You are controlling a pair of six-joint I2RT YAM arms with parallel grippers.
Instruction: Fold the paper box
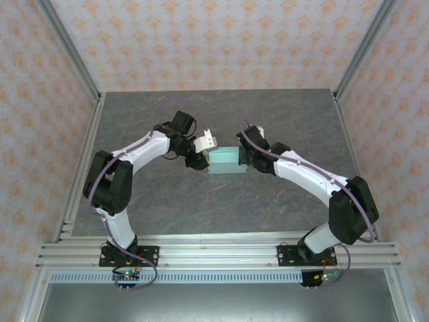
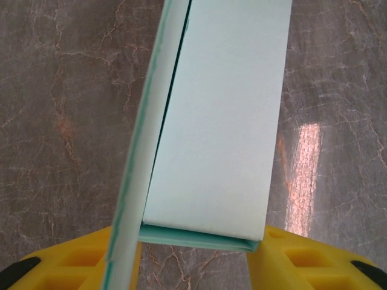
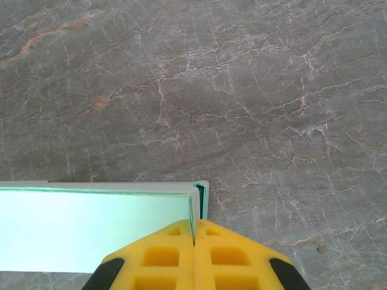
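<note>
The paper box (image 1: 224, 161) is a pale mint-green rectangular box held up between the two arms at mid-table. My left gripper (image 1: 201, 159) is at its left end. In the left wrist view the yellow fingers (image 2: 302, 260) stand apart on either side of the box's (image 2: 217, 121) near end, close against it, and a long side flap (image 2: 142, 157) stands slightly ajar. Whether they press on it I cannot tell. My right gripper (image 1: 247, 159) is at the right end. There its fingers (image 3: 194, 232) are shut on a thin folded edge of the box (image 3: 91, 226).
The grey marble-patterned table (image 1: 201, 201) stretches all around the box. Aluminium frame rails (image 1: 80, 168) run along the left and right edges, and patterned walls close in the back and sides. Both arms arch inward from their bases at the near edge.
</note>
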